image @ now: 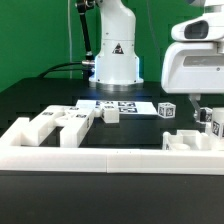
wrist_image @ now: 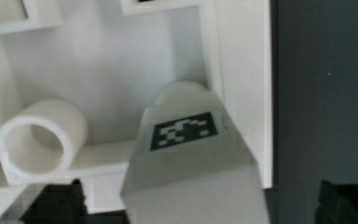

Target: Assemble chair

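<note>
My gripper (image: 197, 110) hangs at the exterior view's right, low over white chair parts (image: 196, 138) by the white front wall. In the wrist view a tapered white piece with a black-and-white tag (wrist_image: 186, 132) stands between my two dark fingers (wrist_image: 44, 205). There is a gap on each side of it, so the gripper (wrist_image: 197, 206) is open around it and not touching. A short white round peg (wrist_image: 41, 140) lies beside that piece against a white ledge. More white chair parts (image: 60, 124) lie in a group at the exterior view's left.
The marker board (image: 120, 104) lies flat in front of the robot base (image: 116, 60). Two small tagged white blocks (image: 110, 115) (image: 167, 109) sit near it. A long white wall (image: 100, 156) runs along the table's front edge.
</note>
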Robot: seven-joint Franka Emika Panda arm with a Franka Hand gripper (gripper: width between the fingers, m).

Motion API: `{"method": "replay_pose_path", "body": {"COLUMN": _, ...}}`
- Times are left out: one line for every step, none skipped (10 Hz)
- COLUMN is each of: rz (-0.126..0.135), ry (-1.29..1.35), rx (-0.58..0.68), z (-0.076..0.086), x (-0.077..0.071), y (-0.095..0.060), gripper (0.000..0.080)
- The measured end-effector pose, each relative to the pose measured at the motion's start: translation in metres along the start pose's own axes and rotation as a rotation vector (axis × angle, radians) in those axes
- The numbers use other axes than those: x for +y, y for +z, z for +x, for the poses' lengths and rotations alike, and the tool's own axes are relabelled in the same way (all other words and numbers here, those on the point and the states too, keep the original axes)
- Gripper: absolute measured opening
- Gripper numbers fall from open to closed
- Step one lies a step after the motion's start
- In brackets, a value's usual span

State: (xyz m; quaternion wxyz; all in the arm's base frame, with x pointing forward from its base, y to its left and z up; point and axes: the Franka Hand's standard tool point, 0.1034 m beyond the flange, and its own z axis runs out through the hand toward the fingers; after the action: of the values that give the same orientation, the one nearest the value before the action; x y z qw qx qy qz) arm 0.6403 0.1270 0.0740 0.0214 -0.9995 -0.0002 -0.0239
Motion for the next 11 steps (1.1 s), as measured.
{"method": "replay_pose_path", "body": {"rz": 0.0, "ry": -0.005, "rx": 0.0, "z": 0.0, "x": 0.001, "y": 0.0003, "gripper": 0.0649}}
{"method": "replay_pose_path", "body": {"rz": 0.0, "ry": -0.004, "rx": -0.001, "z": -0.0001, "x": 0.0008, "y": 0.0005, "gripper": 0.0525}}
{"method": "replay_pose_path", "body": {"rz": 0.0, "ry": -0.003, "rx": -0.001, "z": -0.0002, "x": 0.001, "y": 0.0007, "gripper": 0.0379}}
{"method": "replay_pose_path", "body": {"rz": 0.0, "ry": 0.011, "rx": -0.002, "z": -0.0003, "x": 0.001, "y": 0.0009, "gripper": 0.0288}}
{"method": "replay_pose_path", "body": {"rz": 0.0, "ry": 0.026, "rx": -0.002, "z": -0.0003, "x": 0.001, "y": 0.0011, "gripper": 0.0288}}
{"method": "replay_pose_path", "body": {"rz": 0.0, "ry": 0.046, "rx": -0.002, "z": -0.0004, "x": 0.0008, "y": 0.0011, "gripper": 0.0288}}
{"method": "replay_pose_path", "body": {"rz": 0.0, "ry": 0.129, "rx": -0.002, "z": -0.0005, "x": 0.0006, "y": 0.0013, "gripper": 0.0288}}
{"method": "replay_pose_path", "body": {"rz": 0.0, "ry": 0.195, "rx": -0.002, "z": -0.0005, "x": 0.0009, "y": 0.0014, "gripper": 0.0288}}
{"method": "replay_pose_path", "body": {"rz": 0.0, "ry": 0.225, "rx": -0.002, "z": -0.0005, "x": 0.001, "y": 0.0015, "gripper": 0.0288}}
{"method": "replay_pose_path", "body": {"rz": 0.006, "ry": 0.369, "rx": -0.003, "z": -0.0005, "x": 0.0018, "y": 0.0017, "gripper": 0.0288}}
{"method": "replay_pose_path", "body": {"rz": 0.006, "ry": 0.472, "rx": -0.003, "z": -0.0006, "x": 0.0021, "y": 0.0019, "gripper": 0.0288}}
